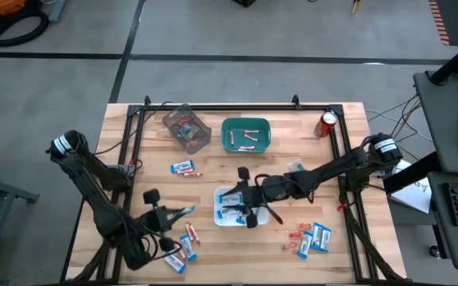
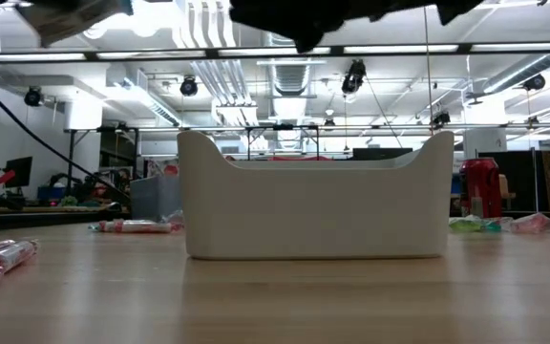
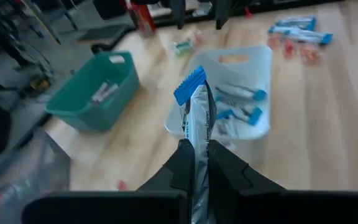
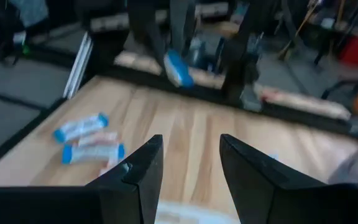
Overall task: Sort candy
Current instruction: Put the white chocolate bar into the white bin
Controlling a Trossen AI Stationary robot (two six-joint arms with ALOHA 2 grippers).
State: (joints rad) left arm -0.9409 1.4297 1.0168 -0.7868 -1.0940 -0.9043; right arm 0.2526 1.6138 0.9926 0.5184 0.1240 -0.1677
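Observation:
My left gripper (image 1: 171, 214) is shut on a blue-and-white candy packet (image 3: 194, 118), near the table's near-left part, pointing at the white bin (image 1: 223, 208). That bin holds several blue-and-white packets (image 3: 238, 102). My right gripper (image 1: 243, 199) hovers open over the white bin, its fingers (image 4: 138, 171) partway apart and touching nothing. The green bin (image 1: 246, 135) holds pinkish-white sticks. Loose candy lies flat on the table in four patches: far-left (image 1: 184, 167), near-left (image 1: 183, 248), near-right (image 1: 310, 237) and right of the middle, beyond my right arm. My left gripper pinches the blue-and-white packet between its two fingers by its lower part (image 3: 196, 155). The fingers lie along the packet, coming from the table's left side. The packet's blue crimped end (image 3: 189, 87) sticks out past the fingertips, and the packet is lifted clear of the table.
A clear container (image 1: 187, 129) with colourful pieces stands at the far left beside the green bin. A red soda can (image 1: 327, 123) stands at the far right. Black frame rails (image 1: 237, 106) run along the table's far and side edges. Bare wood lies between the bins.

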